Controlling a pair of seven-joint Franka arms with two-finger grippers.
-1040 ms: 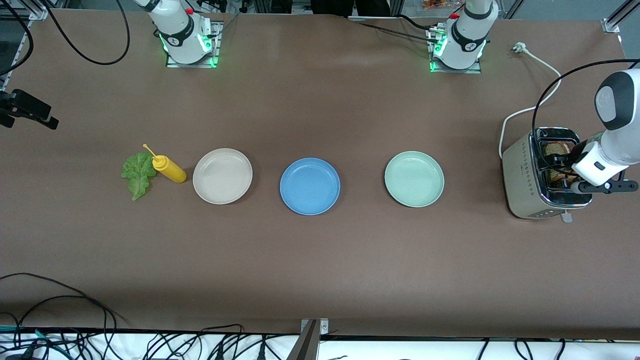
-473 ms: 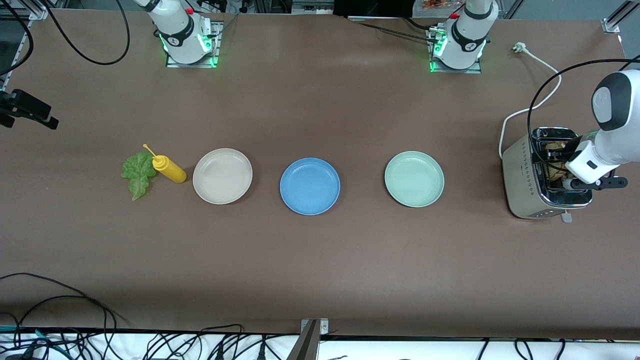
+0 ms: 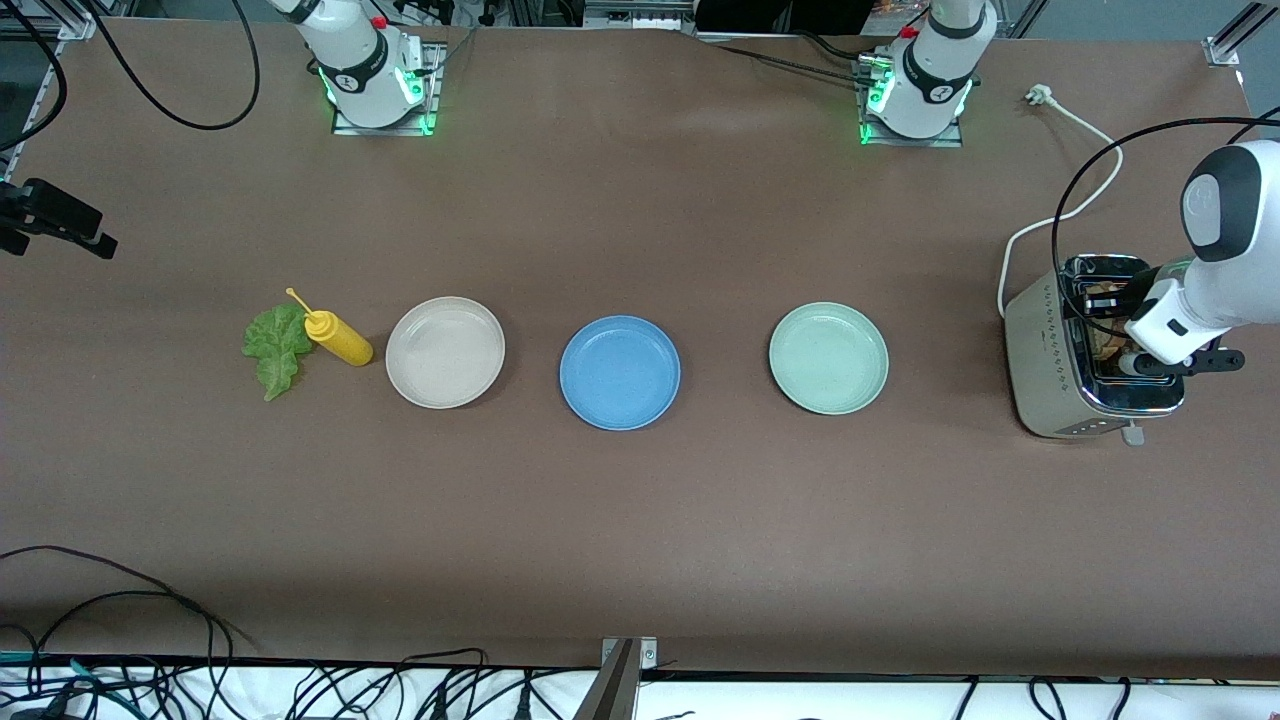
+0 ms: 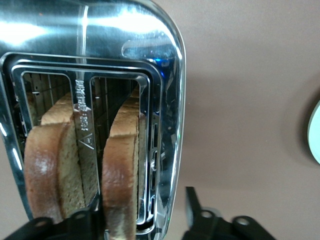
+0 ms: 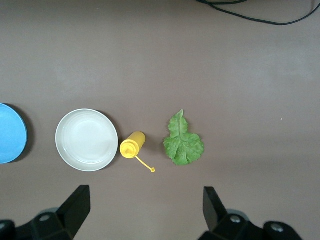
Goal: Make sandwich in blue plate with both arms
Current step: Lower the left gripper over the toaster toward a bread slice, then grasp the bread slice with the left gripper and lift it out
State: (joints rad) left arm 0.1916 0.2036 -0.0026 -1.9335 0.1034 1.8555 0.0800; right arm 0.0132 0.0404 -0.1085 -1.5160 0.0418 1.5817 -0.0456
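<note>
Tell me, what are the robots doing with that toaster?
The left gripper is down at the toaster, at the left arm's end of the table, with its fingers around one of the two bread slices standing in the slots. The blue plate has nothing on it yet. The lettuce leaf lies beside the yellow bottle toward the right arm's end. The right gripper waits open, high above the lettuce leaf and the yellow bottle.

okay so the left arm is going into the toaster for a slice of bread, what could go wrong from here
The left gripper straddles one bread slice and the toaster's slot wall, so closing may pinch metal or lift the toaster. The second slice stands close and could get knocked. A loose hold may drop the bread short of the blue plate.
</note>
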